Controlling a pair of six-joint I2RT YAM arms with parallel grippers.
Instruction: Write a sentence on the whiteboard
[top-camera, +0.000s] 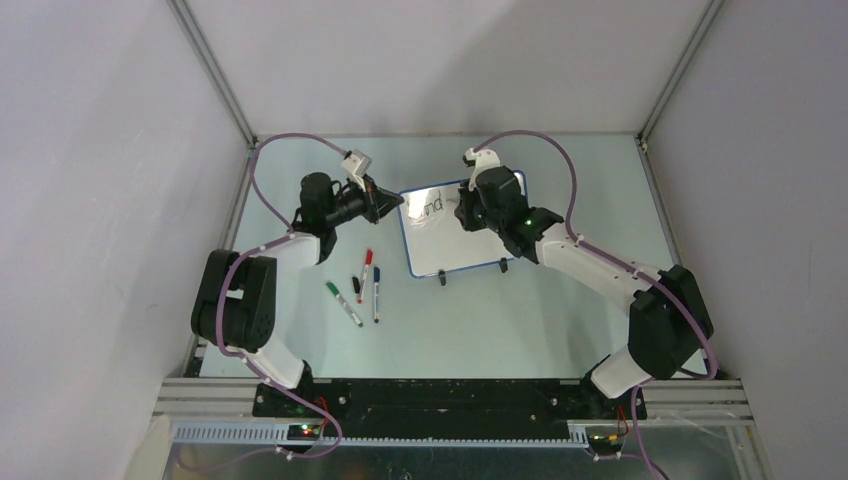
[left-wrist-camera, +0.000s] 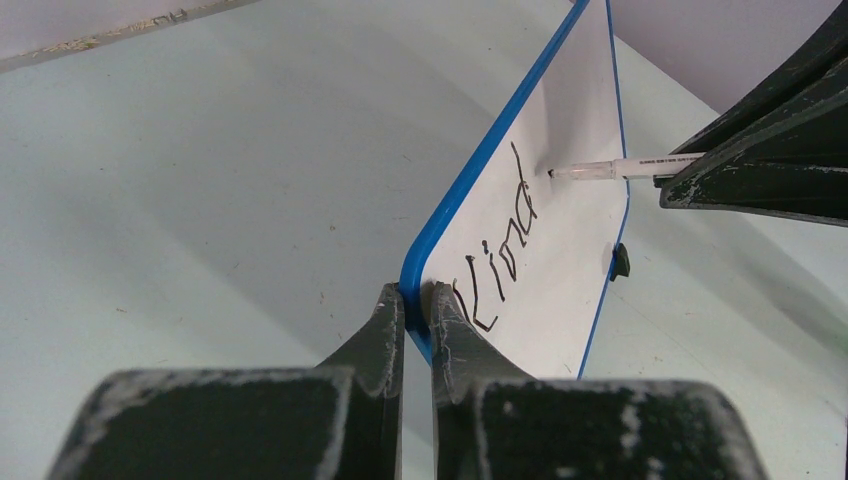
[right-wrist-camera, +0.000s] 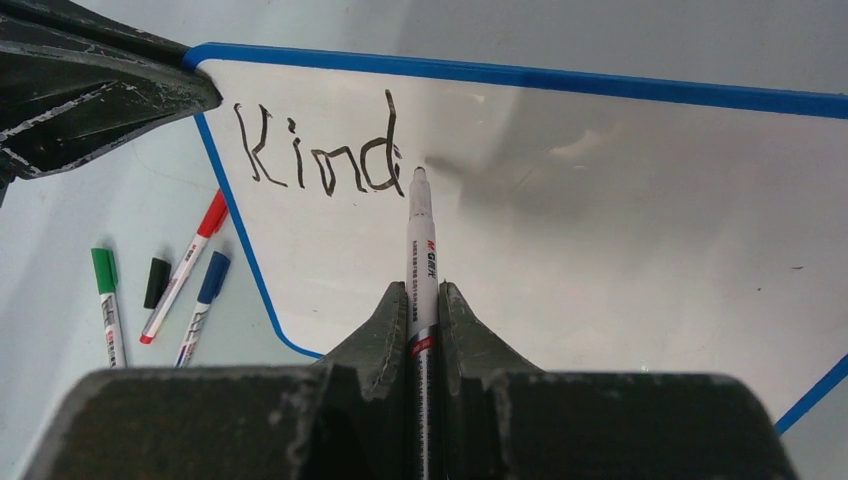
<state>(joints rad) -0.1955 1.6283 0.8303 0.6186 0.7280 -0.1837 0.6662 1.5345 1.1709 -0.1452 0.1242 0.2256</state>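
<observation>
Bolted across the 6 o'clock edge of the top view, a black mounting rail (top-camera: 450, 400) carries both arm bases, with bare metal channel below it. Pale grey walls (top-camera: 100, 150) close in on three sides, joined by aluminium struts (top-camera: 212, 70) that run down to the far corners. Between them lies the table (top-camera: 560, 310), a matt pale green sheet flecked with small scuffs and specks in the left wrist view. On it, the left arm (top-camera: 245, 300) reaches in from 8 o'clock and the right arm (top-camera: 600, 270) from 4 o'clock, each trailing a purple cable. Just past the table's middle, toward 12 o'clock, the whiteboard (top-camera: 470, 245) stands propped at a tilt on two small black feet (top-camera: 441, 279), its glossy face (right-wrist-camera: 620, 220) catching soft grey reflections inside a thin blue rim. At its 10 o'clock corner, the left gripper (left-wrist-camera: 417, 300) is pinched onto that rim, one finger on each side. Over the board's 12 o'clock part, the right gripper (right-wrist-camera: 424, 300) is clamped on a black marker (right-wrist-camera: 418, 230), whose tip hovers just off the white face just right of the writing. About 8 o'clock of the board, well apart from it, lie a red marker (top-camera: 365, 275), a green marker (top-camera: 343, 303), a blue marker (top-camera: 376, 294) and a loose black cap (top-camera: 356, 284). Of the sentence (right-wrist-camera: 315, 155), only "Kind" stands written, in thin black strokes near the pinched corner.
</observation>
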